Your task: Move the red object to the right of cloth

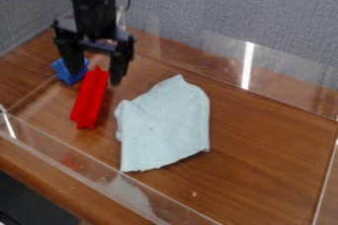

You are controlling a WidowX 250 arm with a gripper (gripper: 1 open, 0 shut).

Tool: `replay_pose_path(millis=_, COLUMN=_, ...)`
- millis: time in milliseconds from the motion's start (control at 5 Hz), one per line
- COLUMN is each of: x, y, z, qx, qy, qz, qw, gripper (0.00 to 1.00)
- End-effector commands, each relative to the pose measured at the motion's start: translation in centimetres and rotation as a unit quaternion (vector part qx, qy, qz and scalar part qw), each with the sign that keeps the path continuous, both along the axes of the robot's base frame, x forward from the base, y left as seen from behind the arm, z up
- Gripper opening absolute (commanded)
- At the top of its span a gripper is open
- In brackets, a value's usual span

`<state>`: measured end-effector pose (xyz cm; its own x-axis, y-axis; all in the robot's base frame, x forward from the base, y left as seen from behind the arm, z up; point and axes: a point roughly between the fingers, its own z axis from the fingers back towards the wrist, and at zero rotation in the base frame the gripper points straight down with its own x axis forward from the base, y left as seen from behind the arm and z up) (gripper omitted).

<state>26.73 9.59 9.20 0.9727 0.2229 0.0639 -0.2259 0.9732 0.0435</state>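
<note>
The black gripper (93,67) hangs over the far left part of the wooden worktop (251,140), its jaws spread wide and pointing straight down. The two dark fingers (119,68) stand apart on either side of the upper end of the red block (90,97); they hold nothing, and whether either finger touches the block cannot be told from this view. The arm rises upright from the gripper toward the top edge of the view, in front of the grey textured back wall (238,7).

The red block, long and bar-shaped, lies flat near the worktop's left edge, its length running from the far side toward the near side. Just behind the left finger, a small blue cube (63,69) sits partly hidden, close to the block's far end.

The pale blue-green cloth (165,122) lies rumpled near the middle of the worktop, its left edge just beside the red block, which is on its left side. Clear plastic walls (264,61) rim the worktop.
</note>
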Motion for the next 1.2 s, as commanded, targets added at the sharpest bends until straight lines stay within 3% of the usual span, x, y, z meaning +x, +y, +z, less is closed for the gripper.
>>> replay_pose_path(millis=0, x=0.2, y=0.0, z=-1.1, qx=0.009, qy=0.0, qz=0.003, qw=1.0, gripper=1.0)
replay_pose_path(millis=200, x=0.1, y=0.1, z=-2.7, qx=0.012, qy=0.013, qz=0.008, qw=0.9998, gripper=1.0)
replay_pose_path(millis=400, x=0.1, y=0.2, z=-3.9, qx=0.016, qy=0.023, qz=0.012, qw=0.9995, gripper=0.0)
replay_pose_path(millis=1000, x=0.1, y=-0.3, z=-2.6, qx=0.019, qy=0.011, qz=-0.002, qw=0.9997, gripper=0.0)
